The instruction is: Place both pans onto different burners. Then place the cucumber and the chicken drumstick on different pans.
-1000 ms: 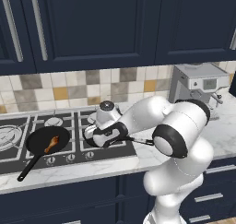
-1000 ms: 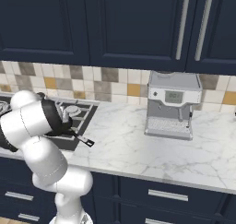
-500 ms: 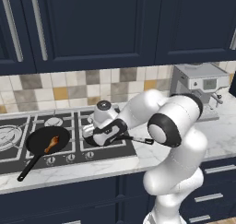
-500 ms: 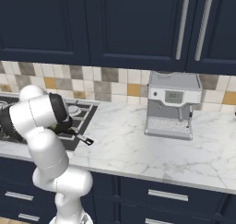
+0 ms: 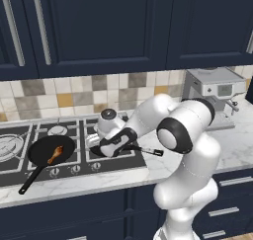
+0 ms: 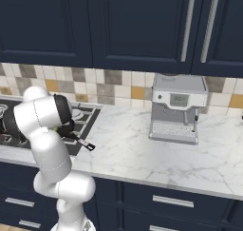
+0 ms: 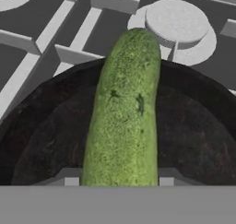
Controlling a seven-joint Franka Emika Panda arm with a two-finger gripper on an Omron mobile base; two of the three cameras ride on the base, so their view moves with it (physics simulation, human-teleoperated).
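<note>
Two black pans sit on the cooktop's burners. The left pan holds the orange-brown chicken drumstick. The right pan lies under my hand, its thin handle pointing right. In the hand view the green cucumber runs lengthwise just above the dark floor of this pan. My gripper is shut on the cucumber's near end, with a fingertip against each side. In the left base view the gripper hangs low over the right pan. A silver burner lies beyond the pan's rim.
The black cooktop has small knobs along its front. A silver coffee machine stands on the marble counter to the right. Dark cabinets hang overhead. My arm's elbow looms over the cooktop's right end.
The arm's elbow has swung left, and the hand with the cucumber has settled slightly lower over the right pan. The pans and the drumstick have stayed put.
</note>
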